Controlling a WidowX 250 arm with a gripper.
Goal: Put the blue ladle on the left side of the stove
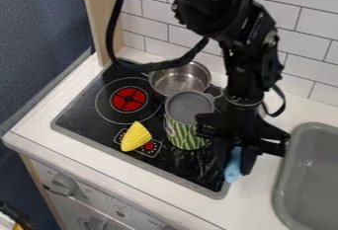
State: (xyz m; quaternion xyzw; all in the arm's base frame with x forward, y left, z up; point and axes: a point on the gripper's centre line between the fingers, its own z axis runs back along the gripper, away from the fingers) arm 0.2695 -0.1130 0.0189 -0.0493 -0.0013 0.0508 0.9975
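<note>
You had the black gripper (235,166) low over the stove's near right corner in the camera view, its fingers closed on the blue ladle (232,172). The ladle hung between them at the right edge of the black stove (79,111), beside the white counter (142,187). To its left you had an upright can (186,134), its wraparound label printed with green stalks or pods; you could not make out any lettering on it. Just behind the can sat a metal pot (178,80). A yellow ridged piece (136,136) lay partly over the stove's printed control marks (150,146). On the front panel (119,207), small markings beside the knobs were too faint to read.
</note>
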